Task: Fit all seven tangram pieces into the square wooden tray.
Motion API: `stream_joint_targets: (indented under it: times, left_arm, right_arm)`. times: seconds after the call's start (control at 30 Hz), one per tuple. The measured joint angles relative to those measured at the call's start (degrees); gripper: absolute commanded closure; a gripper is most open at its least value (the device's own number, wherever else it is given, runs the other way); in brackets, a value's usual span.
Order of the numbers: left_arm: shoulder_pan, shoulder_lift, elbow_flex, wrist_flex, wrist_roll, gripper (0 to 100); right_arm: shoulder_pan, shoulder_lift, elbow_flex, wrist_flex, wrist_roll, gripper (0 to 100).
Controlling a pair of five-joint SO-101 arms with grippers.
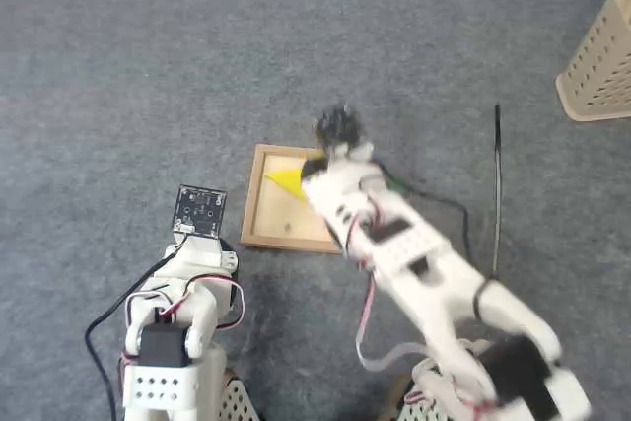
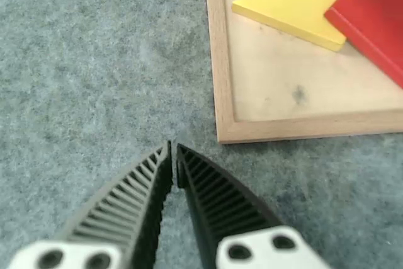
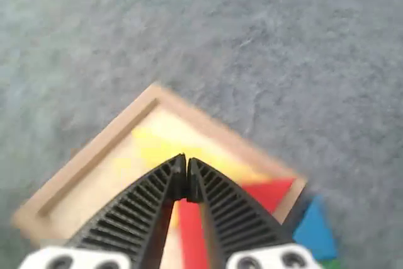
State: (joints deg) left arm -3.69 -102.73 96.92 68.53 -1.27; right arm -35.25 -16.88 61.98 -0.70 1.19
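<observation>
The right gripper (image 3: pixel 186 163), closed and empty, is held over the tray (image 2: pixel 214 61), likely to nudge the yellow piece (image 2: pixel 296 7) and red piece (image 2: pixel 371 17) lying inside, while the left gripper (image 2: pixel 173 150), also closed, is parked just outside its corner, out of the way.

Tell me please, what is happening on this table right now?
Two robot arms are at a wooden tray meant for tangram pieces. A yellow triangle and a red piece lie in it already; a blue piece lies just outside. The right pincer hovers shut over the tray, holding nothing. The left pincer is shut above the grey mat near the tray's corner.
</observation>
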Motion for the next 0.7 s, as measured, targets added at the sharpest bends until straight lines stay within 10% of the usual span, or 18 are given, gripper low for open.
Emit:
stream_joint_targets:
  times: [0.7]
  left_arm:
    - [0.0, 0.0, 0.0, 0.0, 0.0, 99]
  right_arm:
    - [-8.4, 14.9, -2.3, 0.0, 0.4, 99.1]
